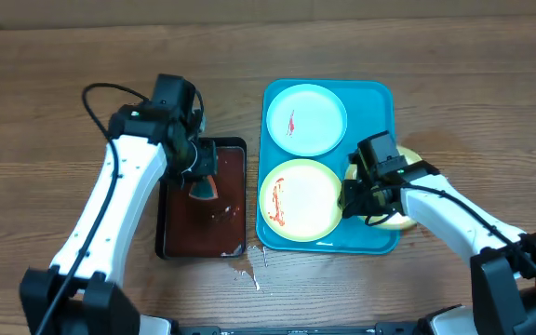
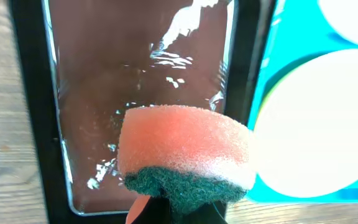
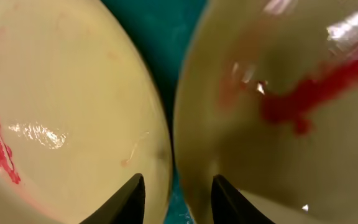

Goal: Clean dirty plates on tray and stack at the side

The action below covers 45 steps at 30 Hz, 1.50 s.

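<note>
- The left gripper (image 1: 200, 177) is pictured over the dark brown tray (image 1: 167, 237), clenched on a pink sponge (image 2: 185, 152) whose green scouring layer sits nearest the fingers. The sponge is held just above the water (image 2: 135, 93) pooled in that tray.
- Two of the dirty plates are laid flat on the blue tray (image 1: 376, 93). A pale blue-white plate (image 1: 307, 118) at the far end is marked by one red streak, and a green-rimmed plate (image 1: 301, 200) at the near end is smeared red along its lower-left edge.
- A third plate (image 3: 291, 124), also streaked red, is seen at the tray's right edge, largely hidden beneath the right arm in the overhead view. Whether it rests on the rim or is lifted off cannot be told.
- The right gripper (image 3: 178, 193) is shown with its jaws parted and nothing clamped, poised where the rims of the green-rimmed plate and the third plate come near each other.
- The step in hand is judged to be wetting the sponge while a plate is lined up for a hold. No plate looks wiped, and nothing is stacked at the side.
- Next, a firm pinch on one rim alone is called for, so that plate is steadied while the sponge is carried across to the sauce.
- Drops of water are noted on the table (image 1: 63, 93) by the brown tray's near corner, and more dripping is likely on the crossing.
</note>
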{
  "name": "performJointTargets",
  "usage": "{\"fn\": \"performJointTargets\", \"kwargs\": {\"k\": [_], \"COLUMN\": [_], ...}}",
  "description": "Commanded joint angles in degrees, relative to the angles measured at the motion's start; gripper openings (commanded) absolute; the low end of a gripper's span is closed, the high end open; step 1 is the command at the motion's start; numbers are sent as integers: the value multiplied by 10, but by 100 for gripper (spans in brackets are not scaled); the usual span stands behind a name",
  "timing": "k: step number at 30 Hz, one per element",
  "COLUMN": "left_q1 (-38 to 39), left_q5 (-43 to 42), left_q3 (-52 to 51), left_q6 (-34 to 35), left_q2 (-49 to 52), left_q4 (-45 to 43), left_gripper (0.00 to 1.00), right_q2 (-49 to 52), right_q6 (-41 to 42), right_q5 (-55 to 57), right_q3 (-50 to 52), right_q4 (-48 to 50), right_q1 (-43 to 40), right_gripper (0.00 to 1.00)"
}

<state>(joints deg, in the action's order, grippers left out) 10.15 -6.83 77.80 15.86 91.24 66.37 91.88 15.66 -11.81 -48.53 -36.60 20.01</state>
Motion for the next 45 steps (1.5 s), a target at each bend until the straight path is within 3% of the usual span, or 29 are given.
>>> {"fn": "performJointTargets", "kwargs": {"k": [1, 18, 22, 26, 31, 37, 41, 42, 45], "left_q1": [4, 4, 4, 4, 4, 4, 4, 4, 4], "left_q5": [-7, -7, -6, -6, -2, 11, 11, 10, 10], "left_q3": [31, 38, 38, 38, 38, 38, 38, 38, 38], "left_q6": [-22, -22, -22, -26, -26, -26, -29, -30, -30], "left_q2": [-21, -22, -22, -22, -22, -22, -22, -22, -22], "left_q4": [8, 13, 13, 14, 18, 26, 27, 27, 27], "left_gripper": [4, 4, 4, 4, 4, 4, 4, 4, 4], "right_q2": [5, -54, -105, -113, -96, -55, -48, -48, -48], "right_q6": [-9, 9, 85, 90, 99, 99, 118, 118, 118], "right_q5": [12, 70, 130, 136, 125, 117, 117, 108, 81], "right_q3": [3, -73, -102, -97, -47, 23, 41, 40, 38], "right_q4": [0, -104, -170, -195, -179, -116, -70, -48, -6], "right_q1": [9, -11, -83, -176, -272, -297, -297, -297, -297], "right_gripper": [37, 39, 42, 48, 50, 50, 24, 11, 6]}}
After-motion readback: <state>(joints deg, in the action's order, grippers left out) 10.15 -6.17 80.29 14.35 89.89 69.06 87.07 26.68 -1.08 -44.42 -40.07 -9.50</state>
